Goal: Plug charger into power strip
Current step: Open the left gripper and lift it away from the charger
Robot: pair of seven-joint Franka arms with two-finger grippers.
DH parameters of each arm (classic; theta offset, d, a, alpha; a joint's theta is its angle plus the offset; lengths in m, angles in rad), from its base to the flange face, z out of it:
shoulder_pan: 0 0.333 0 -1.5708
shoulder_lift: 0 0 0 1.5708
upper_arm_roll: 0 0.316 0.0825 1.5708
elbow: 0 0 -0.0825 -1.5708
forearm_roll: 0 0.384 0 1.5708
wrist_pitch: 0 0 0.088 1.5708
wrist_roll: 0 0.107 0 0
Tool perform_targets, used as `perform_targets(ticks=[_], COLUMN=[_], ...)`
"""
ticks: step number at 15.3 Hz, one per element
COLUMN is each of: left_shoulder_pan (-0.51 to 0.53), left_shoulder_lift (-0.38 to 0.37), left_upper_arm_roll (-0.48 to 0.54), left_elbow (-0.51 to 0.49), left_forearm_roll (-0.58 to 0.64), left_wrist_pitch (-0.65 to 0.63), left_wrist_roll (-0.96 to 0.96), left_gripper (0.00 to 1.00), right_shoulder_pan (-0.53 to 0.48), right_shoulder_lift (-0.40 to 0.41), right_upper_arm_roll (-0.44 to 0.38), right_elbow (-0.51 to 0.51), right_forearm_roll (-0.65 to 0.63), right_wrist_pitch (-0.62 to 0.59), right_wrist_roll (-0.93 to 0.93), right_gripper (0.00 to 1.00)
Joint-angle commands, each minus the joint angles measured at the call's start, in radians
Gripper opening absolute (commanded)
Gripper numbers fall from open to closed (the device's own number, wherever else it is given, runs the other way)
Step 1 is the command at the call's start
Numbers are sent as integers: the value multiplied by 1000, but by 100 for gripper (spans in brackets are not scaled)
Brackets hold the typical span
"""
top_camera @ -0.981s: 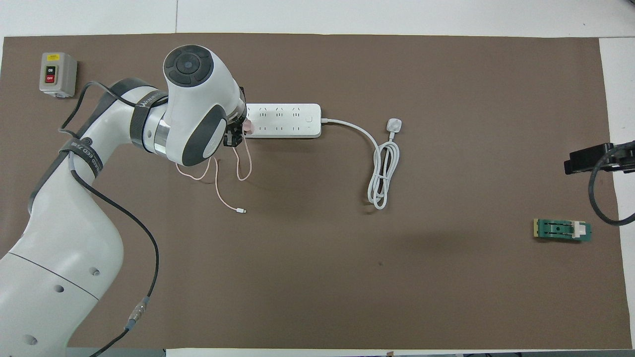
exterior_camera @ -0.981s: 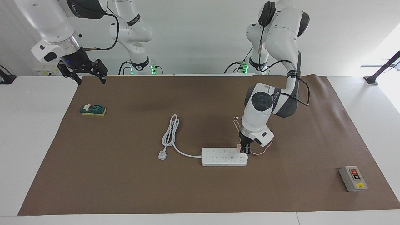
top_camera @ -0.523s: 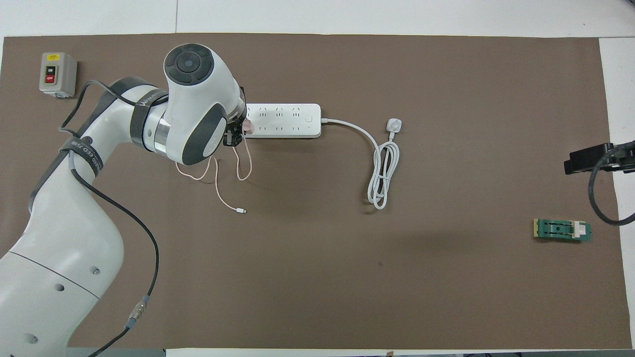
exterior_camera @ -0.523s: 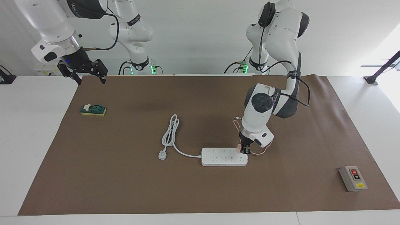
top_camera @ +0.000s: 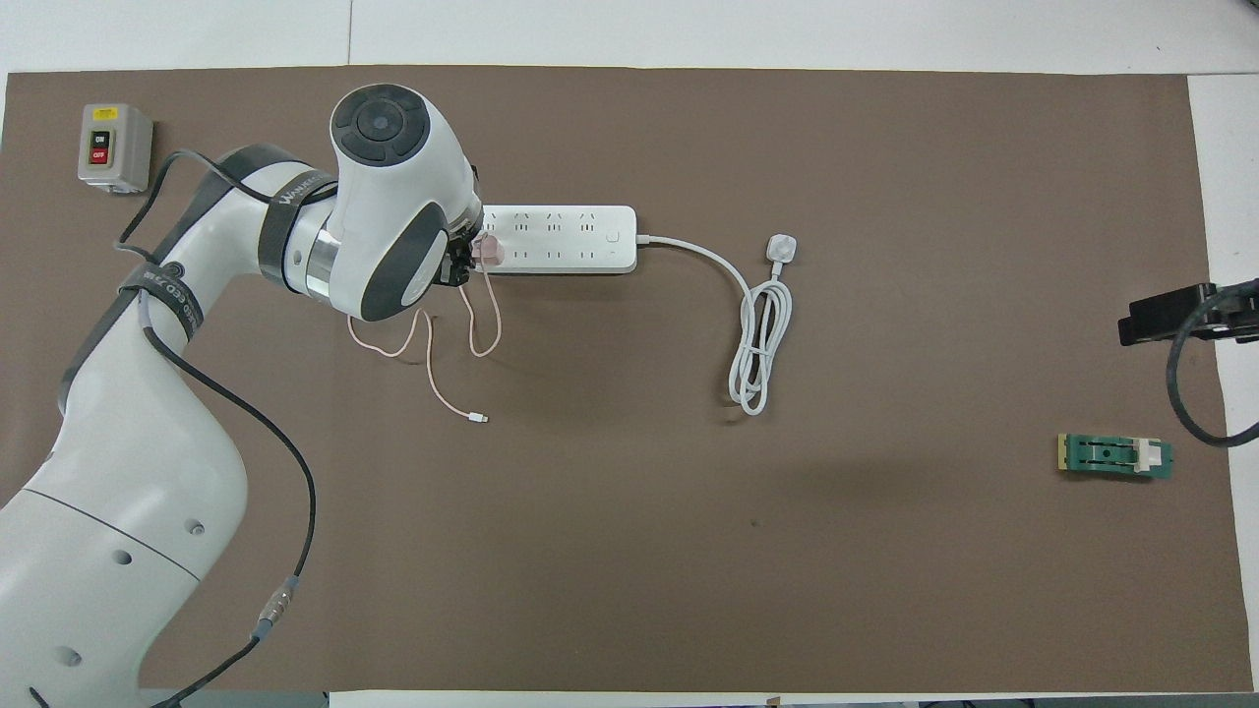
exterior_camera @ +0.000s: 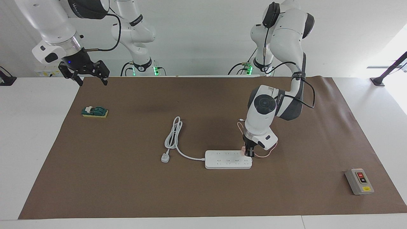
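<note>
Left gripper [exterior_camera: 249, 153], in the facing view, points down at the charger [exterior_camera: 244, 151], which sits on the power strip [exterior_camera: 227, 159] at the strip's end toward the left arm; whether its fingers clasp the charger cannot be told. Right gripper [exterior_camera: 92, 78] waits with fingers spread above the mat's edge. Overhead, the charger [top_camera: 489, 253] shows pink on the power strip [top_camera: 561, 239], its cable [top_camera: 445, 391] trailing toward the robots.

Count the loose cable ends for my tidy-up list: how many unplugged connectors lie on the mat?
2. The white plug of the power strip lies toward the right arm's end. The small connector of the pink charger cable lies nearer the robots than the strip.
</note>
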Motion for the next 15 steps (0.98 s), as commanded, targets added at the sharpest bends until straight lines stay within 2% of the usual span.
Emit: perform_targets(ticks=[1,5,7,12,15], left_shoulder_pan=[60,163,177,292,356], left_shoulder_lift=[-12,-88,-127,-183,-219], left_upper_arm_roll=[-33,-94,-91,-96,-96], left_elbow=[46,49,47,34,6], left_forearm_roll=[22,23,23,20,16], left_wrist_pitch=[-49,-55,-74,-136,-147], left_wrist_roll=[18,72,206,572,811], left_gripper=[100,100,100,100,97], right_shoulder_pan=[-17,-17,-17,-19,-17], right_shoulder_lift=[-16,-16,-16,-16,-16], right_upper_arm_roll=[12,12,12,12,12], right_elbow=[-11,-11,-11,-11,-11], right_forearm_roll=[16,16,15,15,16], right_wrist_pitch=[-6,-6,-6,-6,-6], right_wrist_roll=[11,10,11,10,11], right_gripper=[100,100,100,100,100])
